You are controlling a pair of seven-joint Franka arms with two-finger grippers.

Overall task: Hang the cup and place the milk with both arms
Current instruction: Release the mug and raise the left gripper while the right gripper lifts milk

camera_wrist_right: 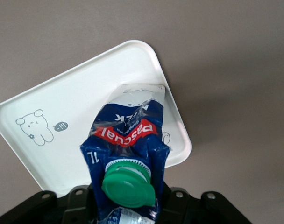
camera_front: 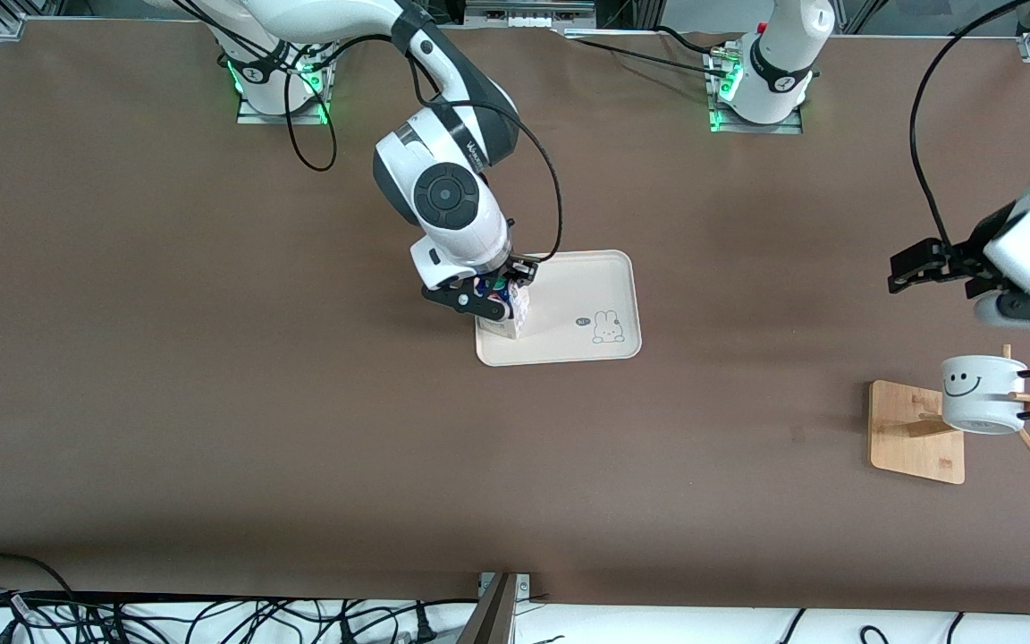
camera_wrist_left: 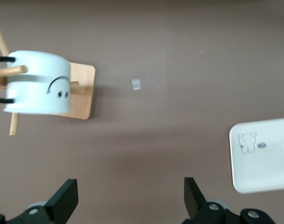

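The milk (camera_front: 512,315), a blue and white carton with a green cap, is upright at the tray's corner that is nearest the front camera and toward the right arm's end. My right gripper (camera_front: 493,300) is shut on its top; I cannot tell if its base touches the tray. In the right wrist view the milk (camera_wrist_right: 128,140) fills the space between the jaws. The cup (camera_front: 980,394) hangs by its black handle on a peg of the wooden rack (camera_front: 904,429). My left gripper (camera_front: 901,273) is open and empty above the table beside the rack. The left wrist view shows the cup (camera_wrist_left: 37,84) hanging.
The white tray (camera_front: 591,291) with a rabbit drawing lies mid-table; it also shows in the right wrist view (camera_wrist_right: 62,116) and the left wrist view (camera_wrist_left: 268,158). A small pale scrap (camera_wrist_left: 136,84) lies on the brown table near the rack's base (camera_wrist_left: 81,93).
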